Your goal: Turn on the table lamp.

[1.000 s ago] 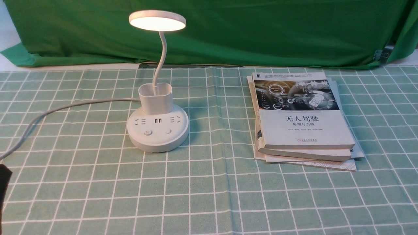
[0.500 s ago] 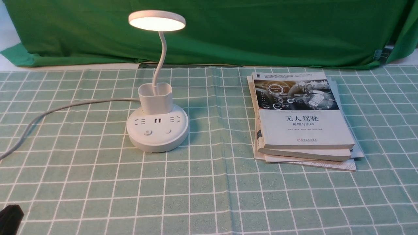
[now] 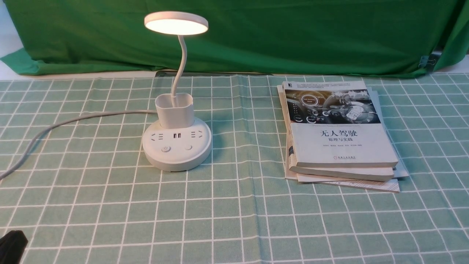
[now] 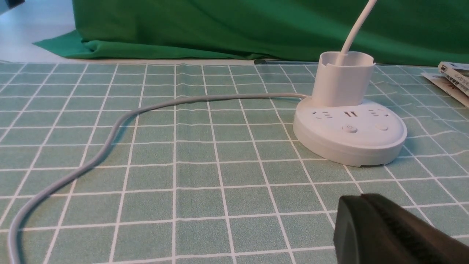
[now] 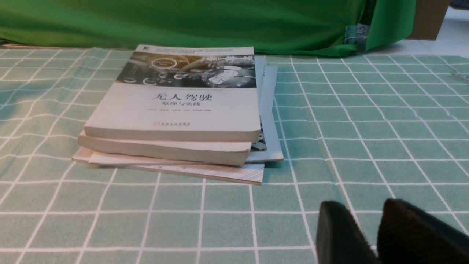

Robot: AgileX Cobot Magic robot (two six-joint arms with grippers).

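Lamp (image 3: 177, 146), lit, upright on the checked cloth (image 3: 220, 205), L of centre in the front view; disc head (image 3: 176, 23) glowing above a curved neck (image 3: 182, 58). Neck rises from the cup (image 3: 175, 115) at the rear of the rd. base (image 3: 177, 161), which bears sockets, USB ports (image 3: 177, 135) and 2 btns, one w/ a pwr symbol. Grey cord (image 3: 73, 120) runs from behind the base to the L edge of the view. L gripper (image 4: 361, 200): clenched, fingers together, nothing between them; near side of the table, apart from the lamp. R gripper (image 5: 362, 204): released, fingers spread w/ a gap, grasping nothing; apart from the books (image 5: 172, 110). Books: stacked flat, R of the lamp and well apart from it, w/ thin sheets or booklets (can't tell which) underneath. Green drape (image 3: 256, 36) hangs behind, w/ a clip (image 3: 428, 61) near its R end.
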